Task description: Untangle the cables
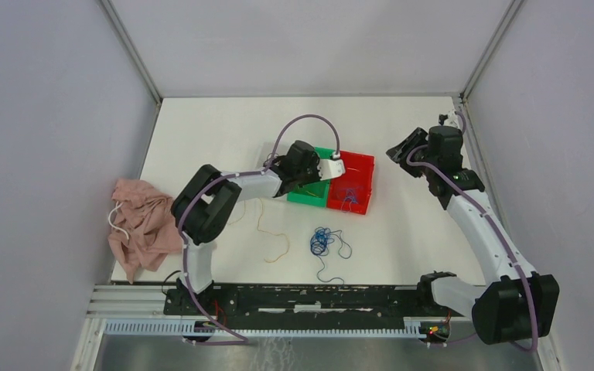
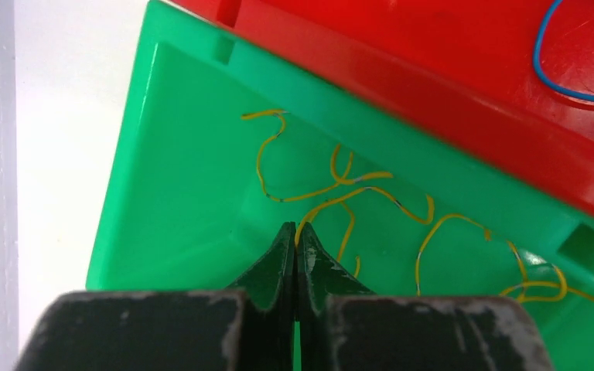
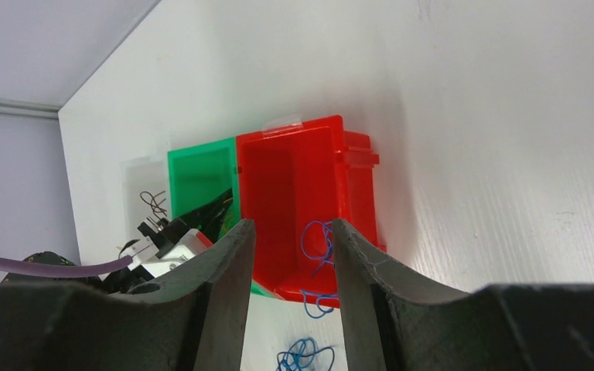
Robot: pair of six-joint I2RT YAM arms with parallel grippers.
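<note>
Cables, sorted by colour and spread over several spots.
- Yellow strands [image 2: 321,192]: curled on the floor of the green bin [image 1: 309,199]. They straggle along the bin's length, with no single heading.
- Blue strands [image 3: 319,243]: bunched at the near end of the red bin [image 1: 363,165], with one loop hanging over the near rim.
- Dark strands [image 3: 153,202]: a small curl in a clear bin [image 3: 135,179] on the far side of the green one, as seen from the right wrist.
- Blue tangle [image 1: 322,241]: loose on the table [image 1: 410,247], mid-width and nearer the near edge than the bins. It is a tight clump with a tail running on toward the near edge, so its long axis runs far to near.
- Loose yellow strand [image 1: 274,241]: just left of the blue tangle and apart from it. It runs far to near, then hooks left at its near end.

The bins stand side by side in a row near the table's centre, red rightmost, with the row skewed a little to the table's edges.

Left gripper [image 2: 295,232]: clenched tight, tips down inside the green bin. One yellow strand leads off from the very tips. I cannot tell whether it is nipped or only touching.

Right gripper [image 3: 292,228]: jaws parted with nothing between them, held above the table's far right part, well apart from the bins.

Pink cloth [image 1: 143,220]: crumpled at the table's left edge.
</note>
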